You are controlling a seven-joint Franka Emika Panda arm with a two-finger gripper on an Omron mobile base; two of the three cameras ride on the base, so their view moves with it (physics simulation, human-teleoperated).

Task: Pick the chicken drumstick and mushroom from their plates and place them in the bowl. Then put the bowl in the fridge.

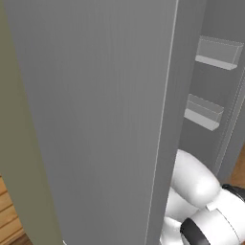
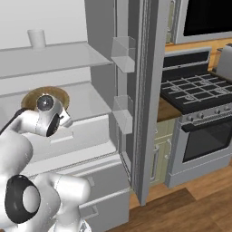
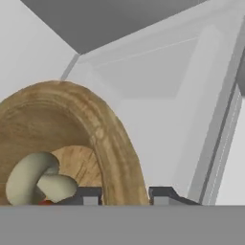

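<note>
The tan wooden bowl [image 2: 34,96] rests on the middle shelf inside the open fridge [image 2: 102,84]. My gripper [image 3: 124,196] straddles the bowl's [image 3: 103,139] near rim, one dark fingertip inside it and one outside, shut on the rim. A pale mushroom [image 3: 36,179] lies in the bowl. A tiny reddish sliver shows under the mushroom at the frame's bottom; too little shows to tell whether it is the chicken drumstick. The plates are out of view. In the right base view my wrist covers the bowl's front. A big flat grey fridge panel [image 1: 95,119] stands close in the left base view.
The open door carries grey shelf bins [image 2: 123,53] [image 1: 217,52]. A pale cup [image 2: 37,38] stands on the upper shelf. Drawers sit below the bowl's shelf. A stove [image 2: 195,90] and its oven stand to the right of the fridge, over wooden floor.
</note>
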